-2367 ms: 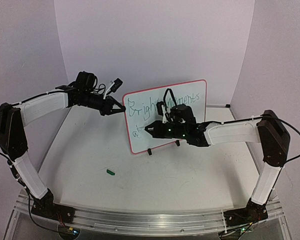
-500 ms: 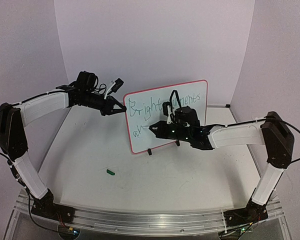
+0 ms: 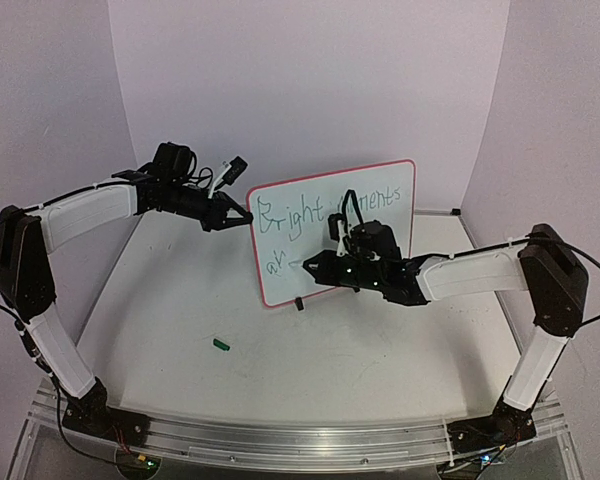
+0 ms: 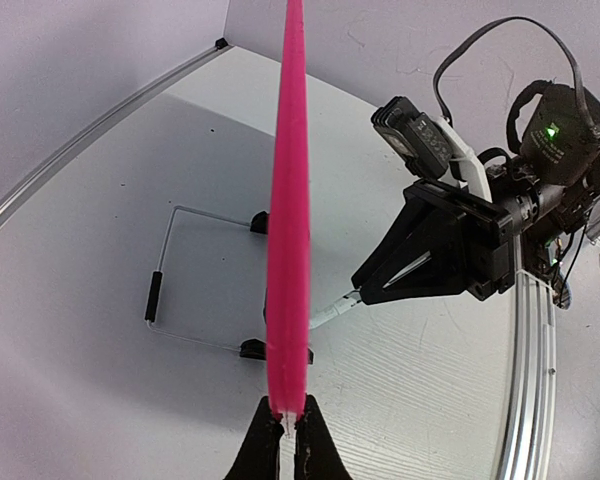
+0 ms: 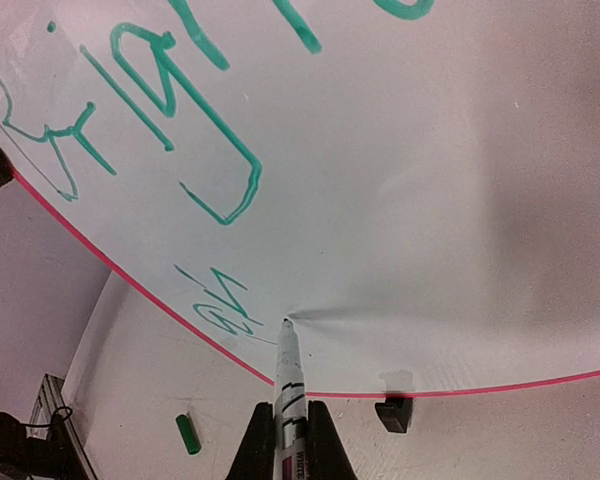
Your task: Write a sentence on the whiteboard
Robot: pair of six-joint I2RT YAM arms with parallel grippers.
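Observation:
The whiteboard [image 3: 277, 283] stands upright at the table's middle, with green writing on its top line and a few green strokes lower left. My left gripper [image 3: 248, 217] is shut on its left rim; in the left wrist view the board shows edge-on as a pink strip [image 4: 288, 200] pinched between the jaws of that gripper [image 4: 288, 425]. My right gripper [image 3: 315, 265] is shut on a white marker [image 5: 288, 370]. The marker's tip touches the whiteboard [image 5: 430, 200] just right of the lower strokes, near the bottom rim.
A green marker cap [image 3: 220, 343] lies on the table in front of the board, left of centre. Two black clip feet sit under the bottom rim. A wire stand [image 4: 180, 280] rests behind the board. Walls close in left, right and behind.
My right gripper with the marker has shifted slightly right and down along the lower line of writing. The left arm and the board have stayed put.

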